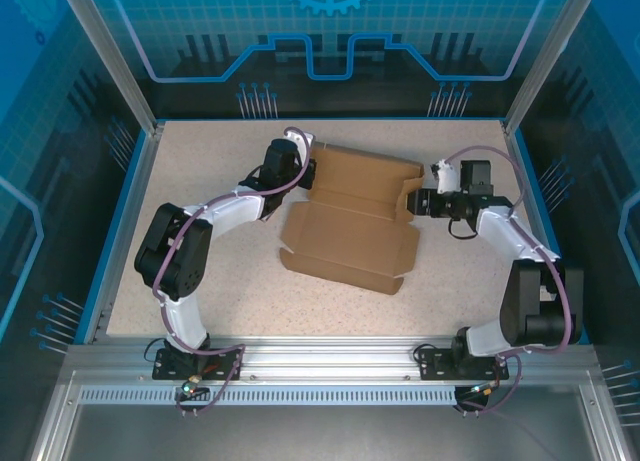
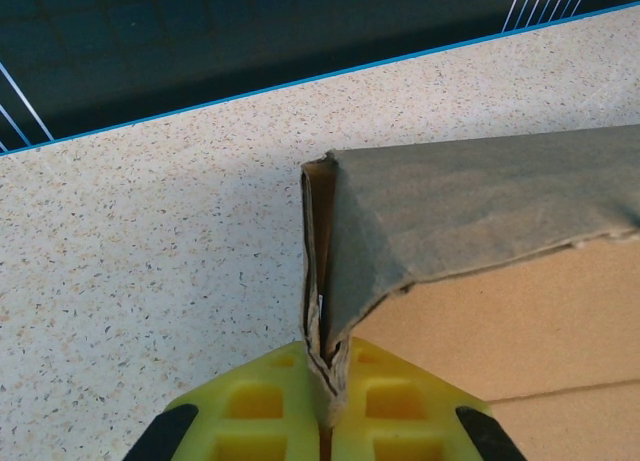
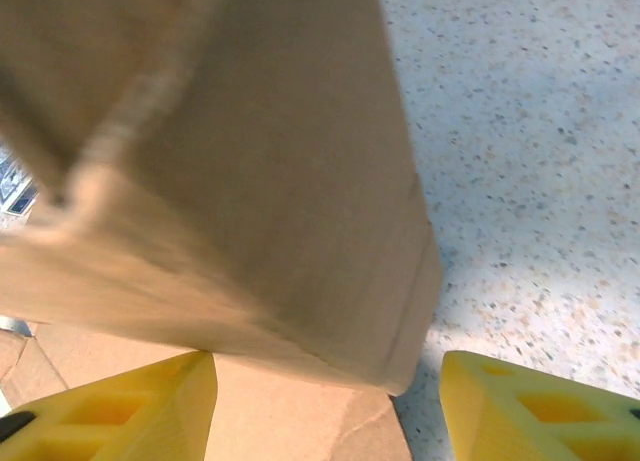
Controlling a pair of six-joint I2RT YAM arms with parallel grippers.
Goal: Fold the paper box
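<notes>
1. The left gripper (image 2: 325, 381) is sitting closest to its wrist camera, its yellow fingers (image 2: 255, 406) pressing together on a folded corner of the paper box (image 2: 480, 201).
2. That corner is standing upright off the speckled table (image 2: 150, 231), with layers of cardboard squeezed into a thin seam between the jaws.
3. From above, the box is lying near the middle of the table, partly unfolded. Its flat panel is toward the near side and a raised wall is running along the far side.
4. The left arm (image 1: 230, 206) is reaching to the box's far left corner, and the right arm (image 1: 505, 231) is reaching to its right side.
5. The right gripper (image 3: 325, 361) is standing spread, with one yellow finger on each side of a cardboard flap.
6. Bare table is showing between the flap and the finger on the right of that wrist view. The picture is blurred, so I cannot tell whether the other finger is touching cardboard.
</notes>
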